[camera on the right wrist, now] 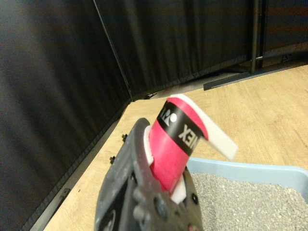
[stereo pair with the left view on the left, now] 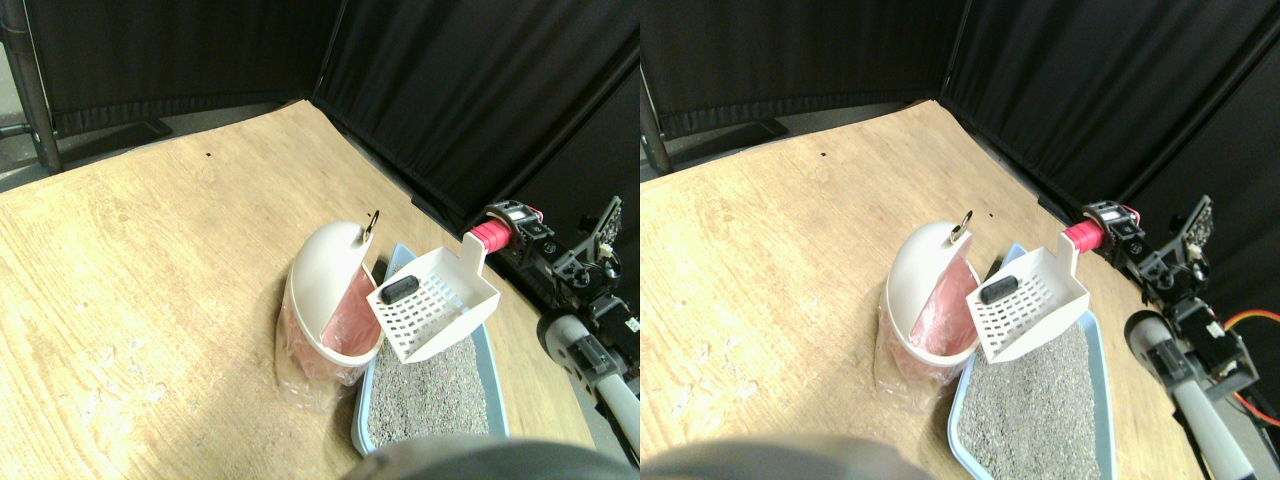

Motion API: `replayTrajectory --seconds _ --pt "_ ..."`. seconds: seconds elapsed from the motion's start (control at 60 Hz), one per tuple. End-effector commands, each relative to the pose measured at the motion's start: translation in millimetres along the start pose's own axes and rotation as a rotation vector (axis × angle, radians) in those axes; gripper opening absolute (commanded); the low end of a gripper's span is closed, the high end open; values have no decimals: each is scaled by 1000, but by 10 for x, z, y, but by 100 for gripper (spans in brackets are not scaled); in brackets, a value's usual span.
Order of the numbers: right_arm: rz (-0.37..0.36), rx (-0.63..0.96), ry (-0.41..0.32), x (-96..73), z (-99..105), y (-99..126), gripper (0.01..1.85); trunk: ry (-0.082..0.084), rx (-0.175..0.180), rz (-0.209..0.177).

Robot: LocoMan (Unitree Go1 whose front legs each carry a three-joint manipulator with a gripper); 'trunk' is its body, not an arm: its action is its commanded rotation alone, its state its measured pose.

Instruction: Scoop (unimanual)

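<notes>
A white slotted scoop (stereo pair with the left view on the left: pixel 432 305) hangs in the air over the far end of the blue litter tray (stereo pair with the left view on the left: pixel 497 385), right beside the opening of a white domed bin (stereo pair with the left view on the left: pixel 325 275) lined with a pink bag (stereo pair with the left view on the left: pixel 350 322). A small dark lump (stereo pair with the left view on the left: pixel 399 289) lies in the scoop at the edge nearest the bin. My right gripper (stereo pair with the left view on the left: pixel 510 232) is shut on the scoop's red-wrapped handle (stereo pair with the left view on the left: pixel 488 238). In the wrist view the red handle (camera on the right wrist: pixel 171 144) fills the dark jaw of the gripper (camera on the right wrist: pixel 154 166), with the tray rim (camera on the right wrist: pixel 250 169) and grey litter (camera on the right wrist: pixel 250 204) beyond.
Grey litter (stereo pair with the left view on the left: pixel 430 395) fills the tray. Tray and bin stand on a wooden table (stereo pair with the left view on the left: pixel 150 260). Black curtains (stereo pair with the left view on the left: pixel 450 90) close the back and right sides, close behind my arm. A metal hook (stereo pair with the left view on the left: pixel 372 226) sticks up from the bin's top.
</notes>
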Motion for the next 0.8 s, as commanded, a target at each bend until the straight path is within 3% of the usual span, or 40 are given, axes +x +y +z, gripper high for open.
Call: replayTrajectory --seconds 0.017,0.183,0.233,0.3,0.4,0.6,0.65,0.8 --pt "-7 -18 -73 32 87 27 11 -20 -29 78" --pt "-23 -60 -78 48 103 30 17 -19 -32 78" --pt "-30 -73 -76 53 103 33 7 -19 -32 78" --pt "-35 -86 -78 62 90 38 25 -17 -32 76" --pt "-42 -116 -89 75 61 43 35 -14 -31 75" --pt "-77 -170 -73 80 64 32 26 -14 -33 75" --pt "-82 -162 -69 81 68 31 32 -17 -35 75" --pt "-83 -175 -80 89 79 15 17 -17 -32 75"
